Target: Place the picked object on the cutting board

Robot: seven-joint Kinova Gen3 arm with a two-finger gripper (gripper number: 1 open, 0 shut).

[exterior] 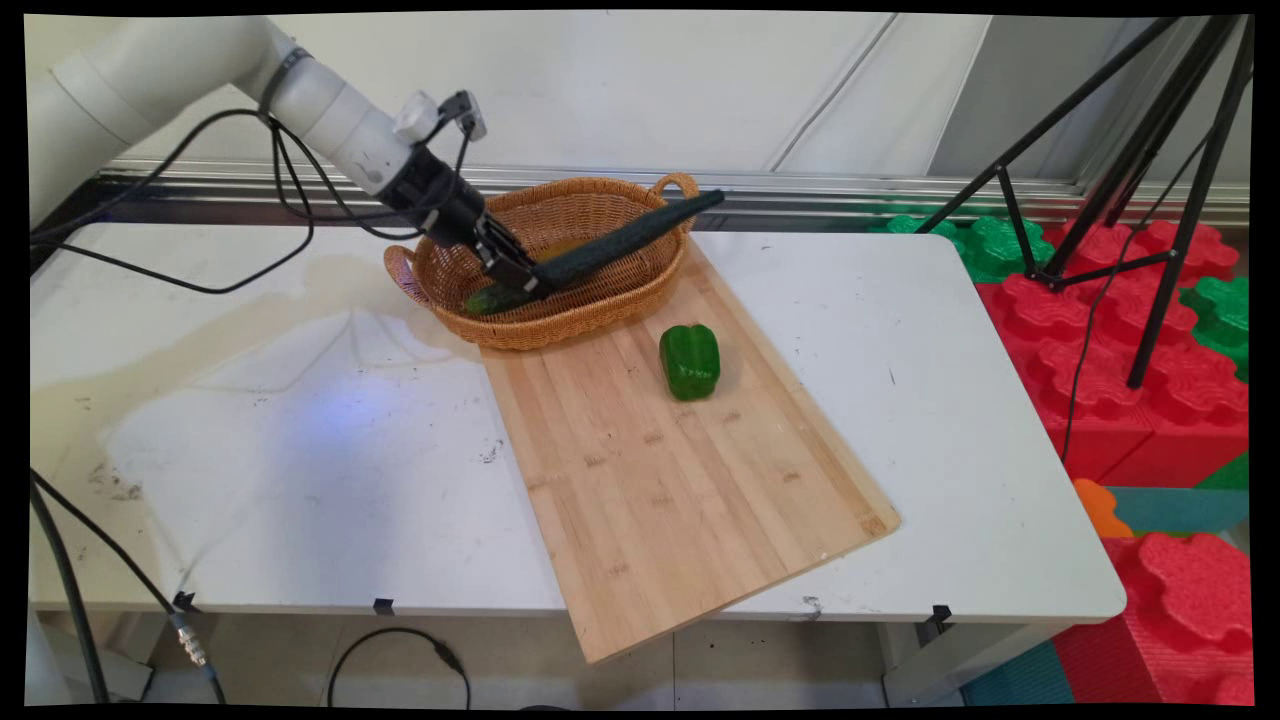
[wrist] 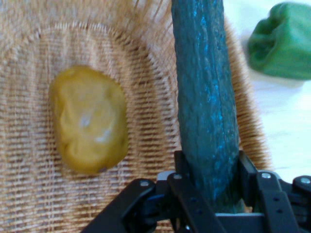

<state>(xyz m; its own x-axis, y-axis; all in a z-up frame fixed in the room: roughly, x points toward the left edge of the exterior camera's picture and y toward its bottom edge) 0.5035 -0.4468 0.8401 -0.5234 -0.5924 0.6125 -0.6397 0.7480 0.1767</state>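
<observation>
The basket was woven from thin brown straw and looked rough. The board under it was pale wood with fine stripes. The cucumber had dark, bumpy skin. The potato looked smooth and a bit shiny. The pepper was glossy. The table was smooth, white and smudged.

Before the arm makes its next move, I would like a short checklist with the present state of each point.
1. Hand shut on cucumber: ok.
2. Grip centred on cucumber: not ok, held near one end.
3. Cucumber clear of basket rim: cannot tell.
4. Potato apart from cucumber: ok.
5. Green pepper lies on cutting board, outside basket: ok.
</observation>
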